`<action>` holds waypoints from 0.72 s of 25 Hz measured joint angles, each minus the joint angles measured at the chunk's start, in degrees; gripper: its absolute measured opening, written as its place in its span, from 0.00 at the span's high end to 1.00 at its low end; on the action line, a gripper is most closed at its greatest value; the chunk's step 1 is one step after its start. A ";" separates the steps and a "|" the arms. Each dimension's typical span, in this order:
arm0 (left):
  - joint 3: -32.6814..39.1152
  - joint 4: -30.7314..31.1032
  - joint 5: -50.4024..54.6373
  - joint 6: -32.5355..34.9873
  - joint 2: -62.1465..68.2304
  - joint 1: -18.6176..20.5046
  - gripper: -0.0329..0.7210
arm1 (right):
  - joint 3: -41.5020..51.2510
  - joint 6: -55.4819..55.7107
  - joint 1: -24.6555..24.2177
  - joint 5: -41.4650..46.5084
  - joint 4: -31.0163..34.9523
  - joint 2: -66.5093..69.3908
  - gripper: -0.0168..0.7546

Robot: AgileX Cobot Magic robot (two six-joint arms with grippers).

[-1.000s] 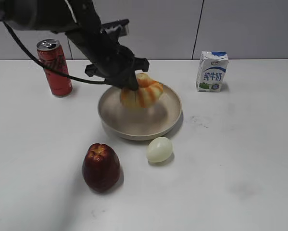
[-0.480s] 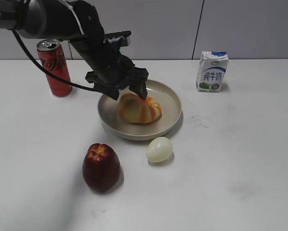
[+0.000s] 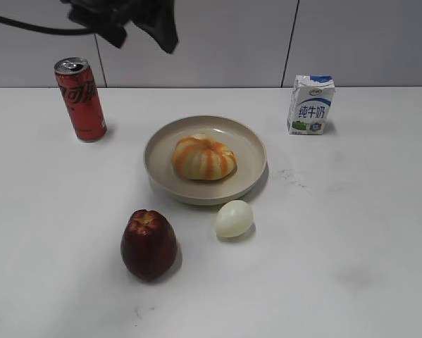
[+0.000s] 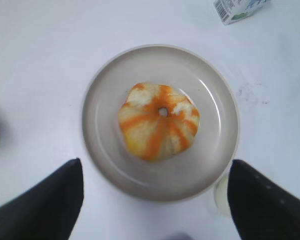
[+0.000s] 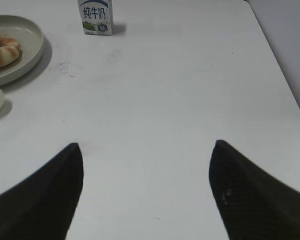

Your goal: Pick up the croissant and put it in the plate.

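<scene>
The croissant (image 3: pixel 204 157), a ridged bun with orange and cream stripes, lies in the middle of the round beige plate (image 3: pixel 249 179). The left wrist view looks straight down on the croissant (image 4: pixel 159 120) in the plate (image 4: pixel 220 145). My left gripper (image 3: pixel 141 24) is open and empty, high above the table at the top left of the exterior view; its fingers (image 4: pixel 155 172) frame the plate from above. My right gripper (image 5: pixel 145 152) is open and empty over bare table to the right. The right wrist view catches the croissant (image 5: pixel 2 50) and plate (image 5: pixel 32 52) at its left edge.
A red soda can (image 3: pixel 80 98) stands at the back left. A milk carton (image 3: pixel 310 105) stands at the back right. A dark red apple (image 3: pixel 149 244) and a pale egg (image 3: pixel 234 219) lie in front of the plate. The table's right edge (image 5: pixel 285 90) shows in the right wrist view.
My left gripper let go of the croissant, which now rests in the plate, and rose up and away to the top left, open.
</scene>
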 joint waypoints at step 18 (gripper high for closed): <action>46.64 11.66 -0.23 -6.39 -43.12 20.28 0.06 | 0.00 0.00 0.00 0.00 0.00 0.00 0.21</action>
